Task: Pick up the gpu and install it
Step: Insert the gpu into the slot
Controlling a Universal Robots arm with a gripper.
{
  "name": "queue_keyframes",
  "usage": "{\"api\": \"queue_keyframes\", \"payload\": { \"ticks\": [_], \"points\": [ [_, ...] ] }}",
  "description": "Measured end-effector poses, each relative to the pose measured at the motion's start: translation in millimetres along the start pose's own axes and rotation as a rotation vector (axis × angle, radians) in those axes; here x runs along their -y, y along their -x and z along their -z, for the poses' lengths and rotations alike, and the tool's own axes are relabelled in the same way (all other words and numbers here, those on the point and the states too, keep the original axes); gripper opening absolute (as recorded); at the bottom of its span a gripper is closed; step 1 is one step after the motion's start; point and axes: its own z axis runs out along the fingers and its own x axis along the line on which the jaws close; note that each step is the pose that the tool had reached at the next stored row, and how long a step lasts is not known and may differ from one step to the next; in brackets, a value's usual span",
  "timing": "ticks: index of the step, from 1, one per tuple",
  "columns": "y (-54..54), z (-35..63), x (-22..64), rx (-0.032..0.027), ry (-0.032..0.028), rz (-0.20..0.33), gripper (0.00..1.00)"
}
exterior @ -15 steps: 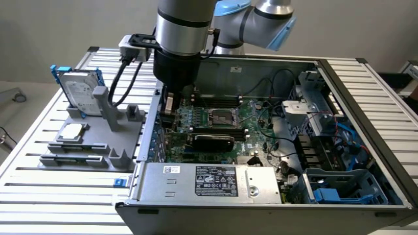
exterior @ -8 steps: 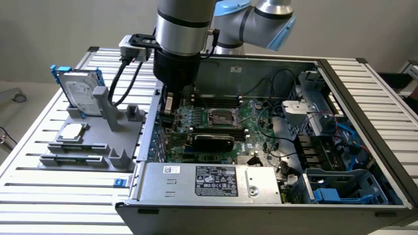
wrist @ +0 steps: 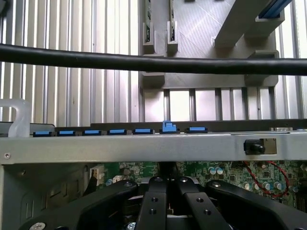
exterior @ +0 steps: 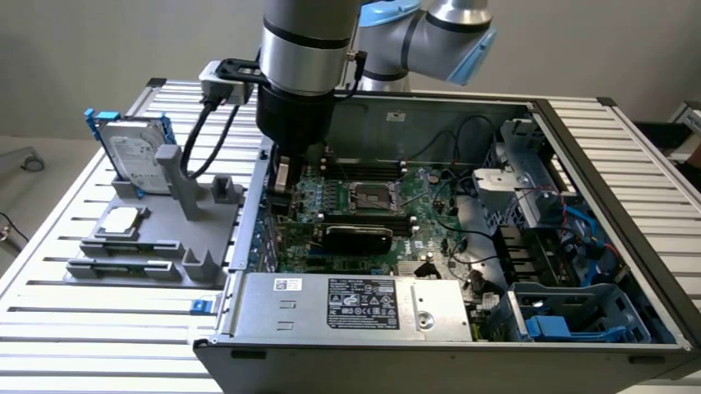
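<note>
Closest to us in the exterior view is the power supply (exterior: 350, 305) with its white label, sitting along the near edge of the open computer case (exterior: 613, 246). Behind it we can see the green motherboard (exterior: 373, 205), and the arm drops straight down into the case at the exterior view's left side, hard against the rear wall. Right under the black wrist we make out the gripper with its silvery edge. Outside the case, on the slatted table (exterior: 66, 328), the grey parts holder (exterior: 164, 238) carries the hard drive (exterior: 134, 152) in its blue frame and has open slots. Over in the wrist view, the gripper (wrist: 168, 199) has its black fingers (wrist: 152, 206) pinched in narrow, nearly together, with nothing between them, so we'd say it's empty. Just past the fingers runs the case's rear wall (wrist: 144, 147) with a row of blue slot clips (wrist: 168, 127), one of them raised.
</note>
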Motion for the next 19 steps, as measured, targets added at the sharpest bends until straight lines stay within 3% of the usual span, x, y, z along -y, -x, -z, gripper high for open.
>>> {"api": "queue_keyframes", "payload": {
  "ticks": [11,19],
  "points": [
    [0.0,1.4,-0.6,0.0004,0.0007,-0.001,0.13],
    [-0.6,9.1,-2.0,0.0003,0.0007,-0.001,0.13]
  ]
}}
